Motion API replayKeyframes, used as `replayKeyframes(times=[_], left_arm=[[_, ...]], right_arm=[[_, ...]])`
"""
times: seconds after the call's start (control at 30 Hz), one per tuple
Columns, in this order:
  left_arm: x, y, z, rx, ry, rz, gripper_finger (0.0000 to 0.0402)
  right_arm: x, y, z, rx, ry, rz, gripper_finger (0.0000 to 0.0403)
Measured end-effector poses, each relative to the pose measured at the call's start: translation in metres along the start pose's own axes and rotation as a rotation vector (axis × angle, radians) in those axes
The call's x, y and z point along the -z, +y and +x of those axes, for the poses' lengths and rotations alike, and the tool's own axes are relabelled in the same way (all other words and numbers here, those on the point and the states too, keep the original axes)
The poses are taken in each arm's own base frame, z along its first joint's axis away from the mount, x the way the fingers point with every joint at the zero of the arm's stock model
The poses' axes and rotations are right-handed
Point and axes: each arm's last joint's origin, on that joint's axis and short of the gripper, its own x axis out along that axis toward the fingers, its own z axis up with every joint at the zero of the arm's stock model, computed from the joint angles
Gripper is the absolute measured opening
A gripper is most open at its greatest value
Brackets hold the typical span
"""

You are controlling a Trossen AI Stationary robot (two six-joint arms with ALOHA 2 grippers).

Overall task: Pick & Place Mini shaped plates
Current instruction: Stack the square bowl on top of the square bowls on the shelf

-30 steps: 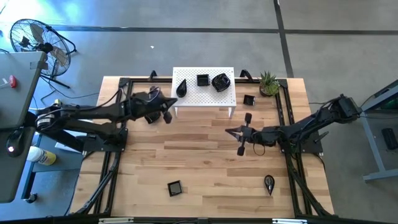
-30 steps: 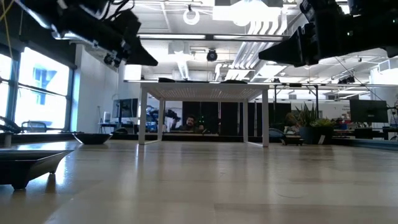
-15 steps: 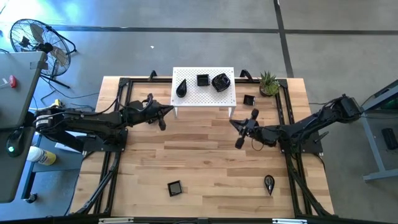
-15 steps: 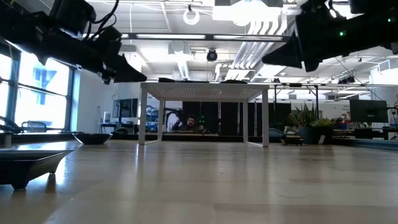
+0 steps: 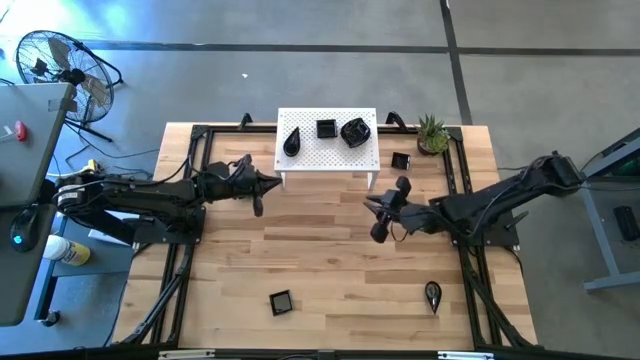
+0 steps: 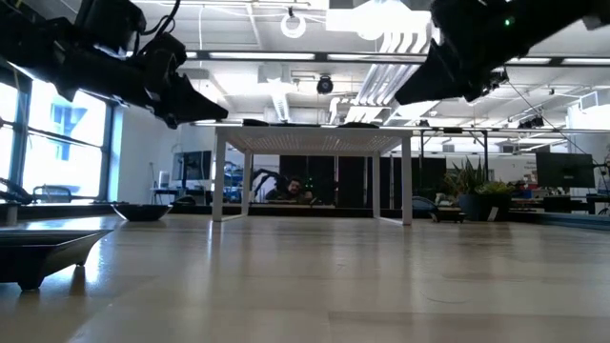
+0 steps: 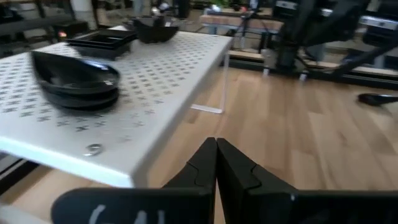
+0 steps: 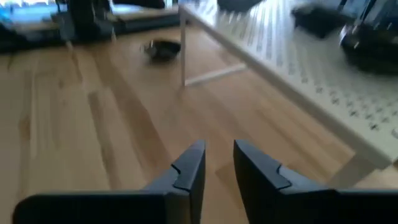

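The mini shaped plates (image 5: pixel 325 131) sat mostly on the white perforated stand (image 5: pixel 328 160) at the back of my wooden desk (image 5: pixel 320 270): a teardrop (image 5: pixel 291 142), a square one and a rounded stack (image 5: pixel 355 132). Another square plate (image 5: pixel 400 161) lay just beside the stand near the potted plant (image 5: pixel 432 133), and two more lay near the front edge, a square (image 5: pixel 281 301) and a teardrop (image 5: pixel 432 294). Beyond the desk I saw grey floor, a fan (image 5: pixel 60 65) at the left and, in the low view, an office hall with ceiling lights.

My left gripper (image 5: pixel 262 186) hung by the stand's left front corner, fingers (image 7: pixel 205 168) pressed together, holding nothing. My right gripper (image 5: pixel 388 208) hovered over bare wood in front of the stand's right leg, fingers (image 8: pixel 189 167) slightly parted and empty.

Since a second earlier, the right fingers had gone from closed to parted, and the left arm had drawn back from the stand.
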Motion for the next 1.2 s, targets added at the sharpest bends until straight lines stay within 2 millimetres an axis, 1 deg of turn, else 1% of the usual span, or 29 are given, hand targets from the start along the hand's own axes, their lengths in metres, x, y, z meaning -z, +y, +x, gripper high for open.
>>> replayKeyframes(times=[0.17, 0.37, 0.53, 0.63, 0.7, 0.77, 0.87, 1.0, 1.07, 1.2], left_arm=[[0.001, -0.002, 0.0, 0.072, 0.007, 0.0, 0.0001], [0.003, -0.003, 0.0, 0.123, 0.034, 0.001, 0.0001], [0.007, -0.003, 0.0, 0.125, 0.079, -0.006, 0.0001], [0.009, -0.006, -0.001, 0.2, 0.098, -0.01, 0.0001], [0.009, -0.008, -0.001, 0.257, 0.1, -0.015, 0.0001], [0.009, -0.013, -0.001, 0.292, 0.118, -0.024, 0.0001], [0.009, -0.025, -0.001, 0.347, 0.207, 0.004, 0.0001], [0.009, -0.039, -0.003, 0.315, 0.336, 0.04, 0.0001], [0.009, -0.047, -0.005, 0.303, 0.379, 0.036, 0.0001], [0.01, -0.063, -0.011, 0.321, 0.418, 0.0, 0.0001]], right_arm=[[-0.013, 0.005, -0.004, -0.074, 0.103, 0.035, 0.011], [-0.009, 0.01, -0.008, -0.156, 0.168, 0.032, 0.0134], [-0.004, 0.01, -0.01, -0.15, 0.205, 0.033, 0.013], [-0.003, 0.011, -0.01, -0.16, 0.204, 0.035, 0.0119], [-0.001, 0.011, -0.009, -0.191, 0.195, -0.001, 0.0109], [0.004, 0.012, -0.007, -0.234, 0.149, -0.045, 0.0094], [0.02, 0.009, -0.004, -0.301, 0.03, -0.07, 0.0063], [0.041, -0.002, -0.004, -0.381, -0.135, -0.042, 0.0013], [0.049, -0.01, -0.006, -0.39, -0.21, -0.044, 0.0005], [0.053, -0.021, -0.009, -0.374, -0.331, -0.052, 0.0014]])
